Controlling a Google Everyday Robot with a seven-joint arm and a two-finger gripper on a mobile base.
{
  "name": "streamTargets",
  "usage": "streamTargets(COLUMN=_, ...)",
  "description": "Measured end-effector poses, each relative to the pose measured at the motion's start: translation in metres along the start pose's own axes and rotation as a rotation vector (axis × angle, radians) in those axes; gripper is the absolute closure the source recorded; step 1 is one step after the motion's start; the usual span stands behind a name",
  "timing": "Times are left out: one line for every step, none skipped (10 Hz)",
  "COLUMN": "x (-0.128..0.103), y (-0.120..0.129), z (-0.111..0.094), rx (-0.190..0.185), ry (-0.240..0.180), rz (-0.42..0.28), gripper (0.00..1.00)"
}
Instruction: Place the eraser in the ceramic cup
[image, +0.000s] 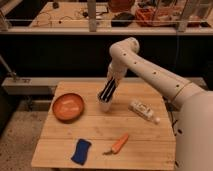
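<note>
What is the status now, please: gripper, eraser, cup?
Gripper above the ceramic cup, holding the eraser. Eraser tilted, lower end at the cup's mouth. Nothing in the way.

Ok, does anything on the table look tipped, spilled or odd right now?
Nothing spilled. The eraser leans tilted out of the ceramic cup, with the end effector at its upper end. The plastic bottle lies on its side.

Wooden table (100, 131) centre stage, speckled floor (15, 137) near left, dark wall (55, 57) behind, pale railing (75, 30) across, cluttered bench (65, 11) far back. Gripper (112, 83) hanging over table's far middle.
</note>
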Motion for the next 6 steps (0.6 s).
streamTargets(x=0.0001, y=-0.001, z=0.0006, rx=0.0, ry=0.0, rz=-0.002, gripper=0.97)
streamTargets(x=-0.0002, y=-0.002, z=0.0011, rx=0.0, ry=-0.001, rz=-0.004, gripper=0.97)
streamTargets(x=-0.0004, y=-0.0026, z=0.0015, rx=-0.001, ry=-0.001, rz=-0.005, gripper=0.97)
streamTargets(x=-0.0011, y=-0.0034, z=0.0016, rx=-0.002, ry=-0.003, rz=-0.009, gripper=0.97)
streamTargets(x=-0.0005, y=-0.0038, z=0.0013, rx=-0.003, ry=-0.002, rz=-0.011, gripper=0.97)
streamTargets(x=0.0, y=-0.0039, z=0.0011, rx=-0.002, ry=-0.002, rz=-0.012, gripper=0.97)
